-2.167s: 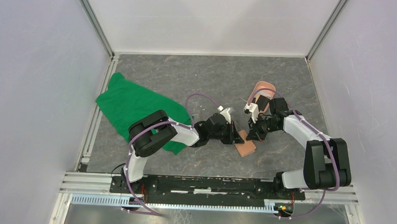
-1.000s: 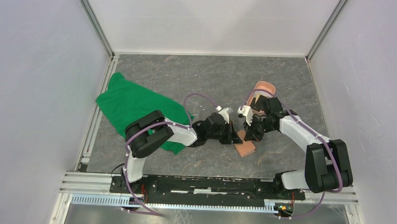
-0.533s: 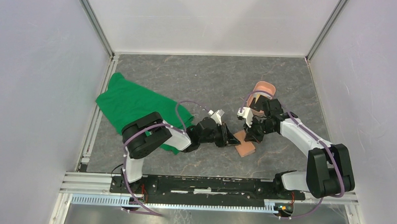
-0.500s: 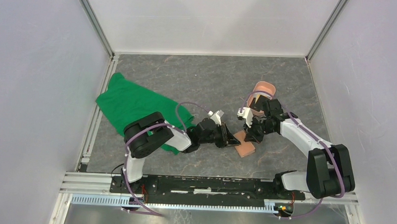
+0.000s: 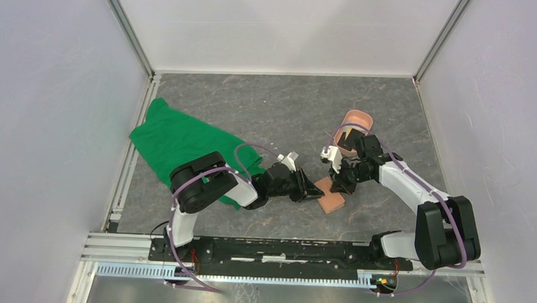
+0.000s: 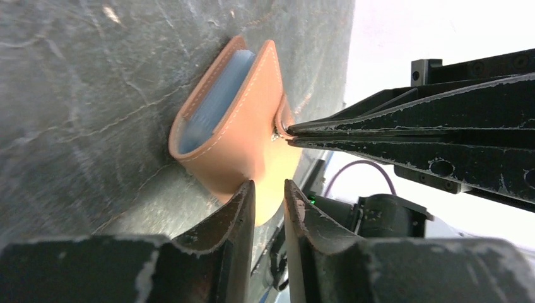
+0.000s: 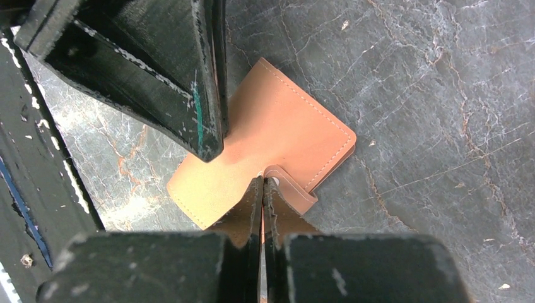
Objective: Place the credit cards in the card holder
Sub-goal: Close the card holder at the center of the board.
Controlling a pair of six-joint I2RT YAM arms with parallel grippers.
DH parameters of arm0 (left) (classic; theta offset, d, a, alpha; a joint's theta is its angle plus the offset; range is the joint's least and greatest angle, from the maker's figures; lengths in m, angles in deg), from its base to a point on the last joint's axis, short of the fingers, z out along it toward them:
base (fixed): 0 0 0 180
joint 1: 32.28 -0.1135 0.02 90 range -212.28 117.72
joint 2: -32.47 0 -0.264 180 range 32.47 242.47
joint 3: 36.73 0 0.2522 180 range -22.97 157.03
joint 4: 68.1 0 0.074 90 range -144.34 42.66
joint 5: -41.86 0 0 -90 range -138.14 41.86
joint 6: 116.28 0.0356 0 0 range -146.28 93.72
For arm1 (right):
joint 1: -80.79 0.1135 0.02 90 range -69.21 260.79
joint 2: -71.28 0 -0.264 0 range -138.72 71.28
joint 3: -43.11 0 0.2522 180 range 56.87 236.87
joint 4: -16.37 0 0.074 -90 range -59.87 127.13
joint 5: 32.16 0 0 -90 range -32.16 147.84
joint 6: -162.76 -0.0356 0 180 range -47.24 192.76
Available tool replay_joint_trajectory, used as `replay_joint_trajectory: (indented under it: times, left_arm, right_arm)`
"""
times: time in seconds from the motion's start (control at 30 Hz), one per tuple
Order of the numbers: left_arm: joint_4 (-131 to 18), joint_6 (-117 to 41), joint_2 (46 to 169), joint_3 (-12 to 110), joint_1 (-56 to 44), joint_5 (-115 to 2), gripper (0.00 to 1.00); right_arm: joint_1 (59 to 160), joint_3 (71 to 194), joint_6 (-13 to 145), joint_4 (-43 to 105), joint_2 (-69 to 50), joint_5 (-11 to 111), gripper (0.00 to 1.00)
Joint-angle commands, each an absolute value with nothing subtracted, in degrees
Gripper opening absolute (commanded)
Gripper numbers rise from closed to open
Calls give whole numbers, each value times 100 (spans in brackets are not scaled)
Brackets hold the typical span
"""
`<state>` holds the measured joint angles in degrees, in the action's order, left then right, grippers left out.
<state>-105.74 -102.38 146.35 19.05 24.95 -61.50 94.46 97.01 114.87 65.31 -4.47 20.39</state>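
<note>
The table (image 5: pixel 281 105) is a grey, marble-veined slab, walled in by pale panels on three sides. A crumpled green cloth (image 5: pixel 178 141) lies at about 9 o'clock from its centre, reaching the left edge. A tan wallet (image 5: pixel 331 197) lies at about 4 o'clock, folded, with blue-grey lining showing at its open side and its strap tab raised off the cover. A salmon-pink tray (image 5: pixel 356 119) sits at about 2 o'clock, well apart from the cloth and near the wallet.
</note>
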Motion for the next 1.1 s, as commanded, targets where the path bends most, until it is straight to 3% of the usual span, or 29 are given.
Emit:
replay_joint_trajectory:
  times: [0.0,0.27,0.4,0.47,0.57,0.6,0.67,0.8,0.9,1.07]
  left_arm:
    - [-9725,-9346,13969,1817,2482,-5643,29]
    - [-8454,-7596,12254,1499,2569,-4863,31]
    - [-8442,-6644,11181,1032,2991,-3684,39]
    - [-8395,-6132,10650,885,3086,-3224,50]
    - [-8569,-5369,10021,587,3064,-2531,90]
    - [-8877,-5072,9864,399,3049,-2418,98]
    - [-9403,-5157,9720,51,2961,-2283,100]
    - [-8888,-5026,10368,663,2213,-4869,94]
    - [-8162,-4953,11347,1486,2091,-5860,85]
    - [-8420,-5143,12683,2015,2071,-6576,90]
  right_arm:
    - [9444,9824,11341,6541,-369,2048,0]
    - [9351,9992,11325,6477,-310,2101,0]
    - [9335,10019,11414,6504,-260,2000,0]
    - [9320,10013,11503,6525,-221,1927,0]
    - [9310,9999,11605,6550,-179,1791,0]
    - [9317,9979,11638,6541,-163,1750,0]
    - [9318,9929,11692,6501,-135,1670,0]
    - [9313,9880,11739,6449,-123,1609,0]
    - [9312,9871,11788,6447,-123,1596,0]
    - [9312,9829,11837,6439,-158,1598,0]
